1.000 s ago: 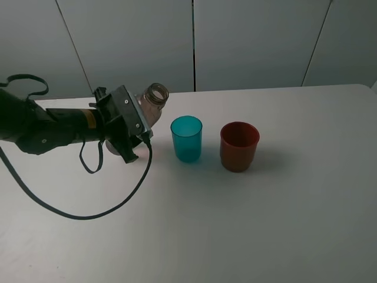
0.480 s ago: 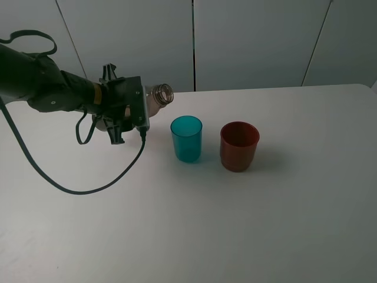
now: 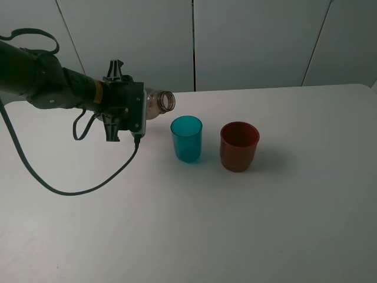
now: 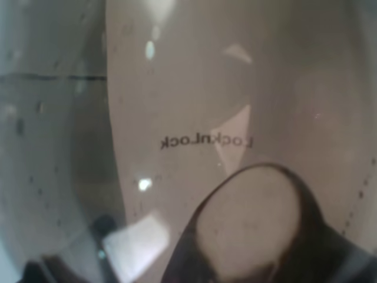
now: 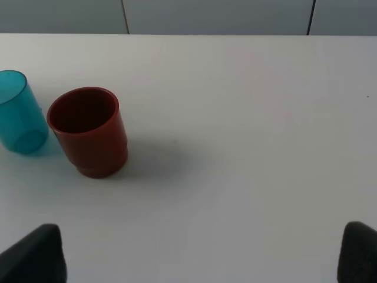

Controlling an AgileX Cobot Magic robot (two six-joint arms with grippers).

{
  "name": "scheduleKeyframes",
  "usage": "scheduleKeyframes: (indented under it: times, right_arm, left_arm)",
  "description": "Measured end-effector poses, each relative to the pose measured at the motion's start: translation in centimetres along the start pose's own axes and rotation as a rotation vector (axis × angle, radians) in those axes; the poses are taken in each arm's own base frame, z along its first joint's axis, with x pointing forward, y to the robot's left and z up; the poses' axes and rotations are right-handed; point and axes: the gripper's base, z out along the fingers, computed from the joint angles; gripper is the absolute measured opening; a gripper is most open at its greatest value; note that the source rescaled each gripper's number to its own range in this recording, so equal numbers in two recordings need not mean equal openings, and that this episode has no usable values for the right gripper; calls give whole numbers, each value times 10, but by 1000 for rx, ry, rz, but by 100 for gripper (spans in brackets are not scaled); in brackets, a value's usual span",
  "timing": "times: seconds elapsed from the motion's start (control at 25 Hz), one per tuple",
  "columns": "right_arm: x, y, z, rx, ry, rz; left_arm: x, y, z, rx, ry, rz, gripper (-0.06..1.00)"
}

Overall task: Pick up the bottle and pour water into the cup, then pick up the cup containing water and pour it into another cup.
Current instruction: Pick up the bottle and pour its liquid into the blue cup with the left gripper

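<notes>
The smoky transparent bottle (image 3: 158, 101) lies nearly horizontal in the air, held by my left gripper (image 3: 134, 107), which is shut on its body. Its open neck points right and ends just up-left of the teal cup's (image 3: 187, 138) rim. In the left wrist view the bottle's wall (image 4: 235, 88) fills the picture, with a brand name printed on it. The teal cup stands upright on the table, and the red-brown cup (image 3: 239, 146) stands upright just right of it. Both also show in the right wrist view, teal cup (image 5: 20, 115) and red-brown cup (image 5: 88, 130). My right gripper (image 5: 197, 254) is open, well short of them.
The left arm's black cable (image 3: 70, 186) loops down onto the white table (image 3: 265, 224). A grey panelled wall (image 3: 253, 41) runs behind the table's far edge.
My left arm has lifted the bottle and tipped it from pointing up and right to nearly level, bringing the neck closer to the teal cup. The cups have not moved.
</notes>
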Motion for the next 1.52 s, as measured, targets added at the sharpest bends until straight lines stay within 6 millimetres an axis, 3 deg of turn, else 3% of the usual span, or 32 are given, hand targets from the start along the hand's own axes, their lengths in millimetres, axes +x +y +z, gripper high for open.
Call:
scheduleKeyframes:
  times: [0.16, 0.44, 0.96, 1.28, 1.52]
  right_arm:
    - [0, 0, 0, 0, 0, 0]
    - [0, 0, 0, 0, 0, 0]
    - [0, 0, 0, 0, 0, 0]
    - [0, 0, 0, 0, 0, 0]
    - [0, 0, 0, 0, 0, 0]
  left_arm:
    - [-2, 7, 3, -2, 21, 53, 1]
    - [-6, -4, 14, 53, 48, 142, 1]
    - [-5, -7, 16, 77, 77, 208, 1]
    - [-14, 15, 17, 21, 85, 214, 1]
    - [-22, 18, 16, 8, 71, 272, 1]
